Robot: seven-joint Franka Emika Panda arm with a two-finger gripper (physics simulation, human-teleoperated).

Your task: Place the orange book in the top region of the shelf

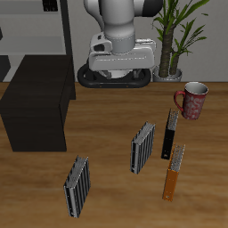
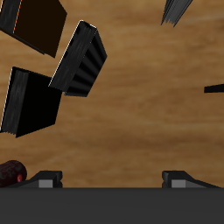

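The orange book (image 1: 173, 175) stands on edge near the table's front edge, with orange covers and pale grey page edges; it also shows in the wrist view (image 2: 37, 21). The shelf (image 1: 37, 109) is a large matte black box with a flat, bare top, standing across the table from the book. My gripper (image 2: 112, 180) is open and empty, its two fingertips (image 2: 45, 180) wide apart. It hangs high above the table near the robot base, well back from the orange book and apart from every book.
A slim black book (image 1: 169, 135) stands just behind the orange book. Two dark grey ribbed books (image 1: 142, 148) (image 1: 77, 187) stand mid-table and near the front edge. A red mug (image 1: 193, 100), a potted plant (image 1: 178, 40) and a pale grey rack (image 1: 36, 36) stand farther back.
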